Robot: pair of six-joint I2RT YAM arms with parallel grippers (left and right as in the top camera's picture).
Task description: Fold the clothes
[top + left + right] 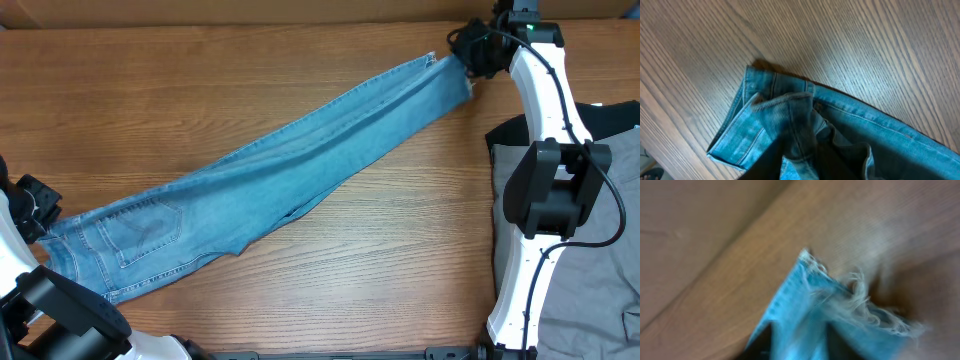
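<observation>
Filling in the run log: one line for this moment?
jeans: legs together, stretched diagonally | left gripper: opening at waistband | right gripper: opening at frayed hem

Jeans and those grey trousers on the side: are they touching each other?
Apart. The overhead view shows a strip of bare table between the jeans and the grey trousers.

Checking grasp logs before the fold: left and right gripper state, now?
Left gripper: opening at the waistband of the light-blue jeans.
Right gripper: opening at the frayed hem; wrist view is blurred.
</observation>
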